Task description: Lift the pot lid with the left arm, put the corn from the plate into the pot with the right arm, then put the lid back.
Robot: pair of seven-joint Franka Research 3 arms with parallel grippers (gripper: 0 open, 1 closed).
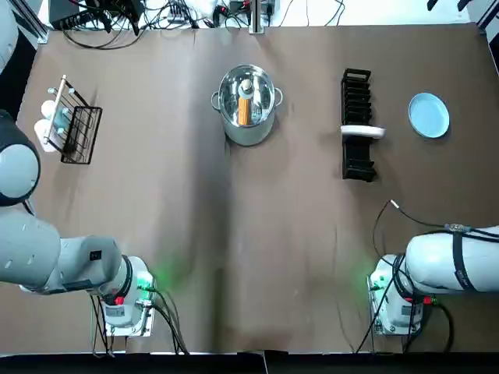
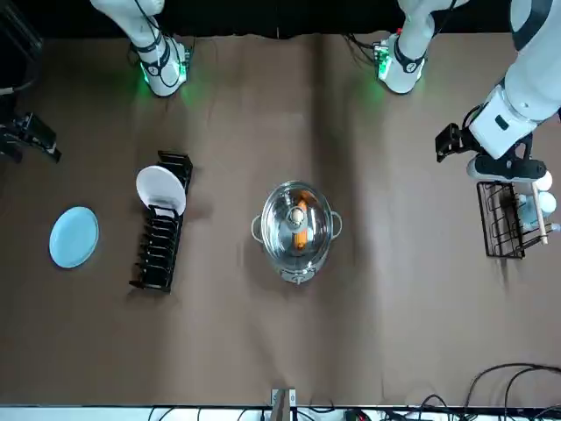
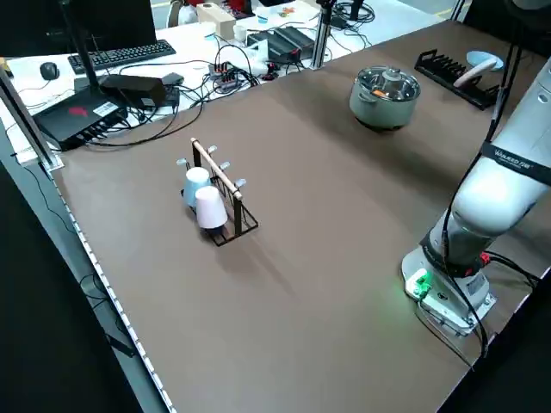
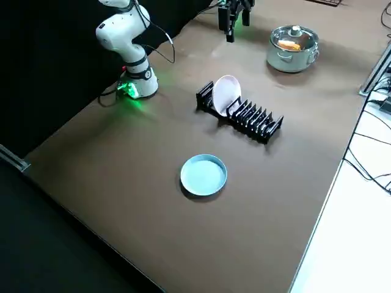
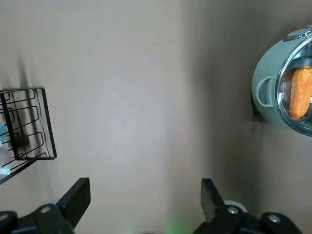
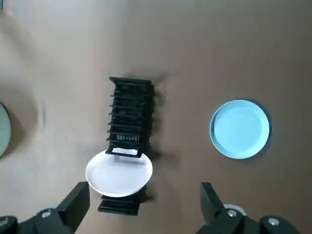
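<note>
Corn [image 1: 244, 109] is seen in the pot [image 1: 248, 128] under its lid [image 1: 261, 87], plate [image 1: 429, 114] at three o'clock bare, left end effector [image 5: 145, 200] and right end effector [image 6: 145, 200] spread empty: task judged done, no move left.

I read the pot [image 1: 248, 134] as pale grey-green, smooth with a soft sheen. The lid [image 1: 261, 95] is clear glass with a shiny metal rim. Table [image 1: 234, 234] cover is matt brown, smooth, cloth-like. Dish rack [image 1: 357, 160] matt black. White plate [image 2: 160, 190] glossy, blue plate [image 1: 429, 114] smooth but duller. Wire basket [image 1: 78, 136] is thin black metal with a bare wooden bar [image 3: 217, 172].
</note>
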